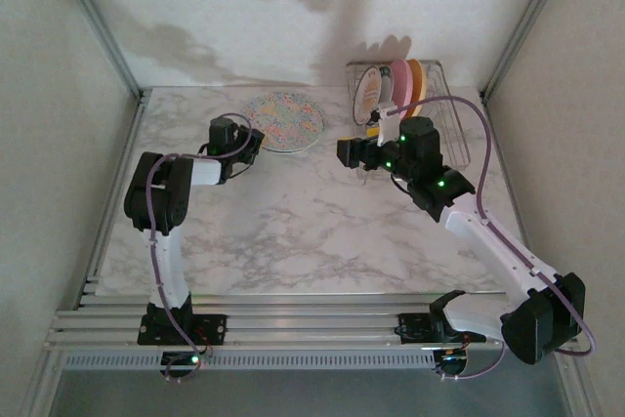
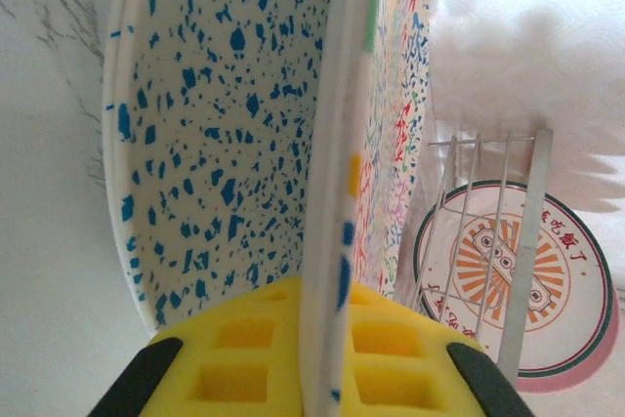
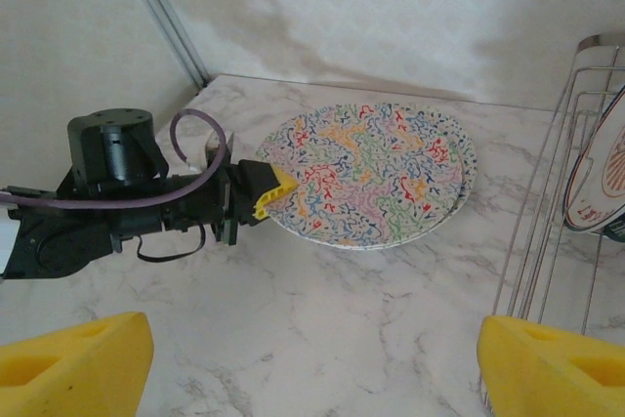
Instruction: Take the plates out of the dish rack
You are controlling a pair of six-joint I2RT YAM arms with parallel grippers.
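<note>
Presently, item by item.

1. left arm: the base sits at the near edge of the bench [image 1: 293,231]. The upper link rises, the elbow is folded, and the forearm runs level toward the dish rack [image 1: 459,129].
2. left tool [image 1: 254,144]: turned on its side. Its yellow pads are pinched narrow on the rim of the speckled plate [image 1: 285,121], at the edge farthest from the rack.
3. right arm: stretched long from its base. The wrist is near the rack's near-left corner and is aimed away from the rack, toward the speckled plate.
4. right tool [image 3: 312,363]: pads spread wide above bare bench, with nothing between them.
5. speckled plate: out of the rack and well to its left. It lies face up, with multicoloured squiggles on white. The left wrist view shows a blue-flecked surface on the bench side of the pinched rim. The right wrist view shows a second rim beneath it on the rack side. Whether this is another plate or the plate's own underside cannot be told.
6. dish rack: silver wire with raised sides. It holds three plates standing on edge:
   - the white plate [image 1: 369,95], with an orange emblem and dark rim, at the rack's left end;
   - the pink plate [image 1: 398,85], next to it;
   - the orange plate [image 1: 418,85], just beyond the pink one.
</note>
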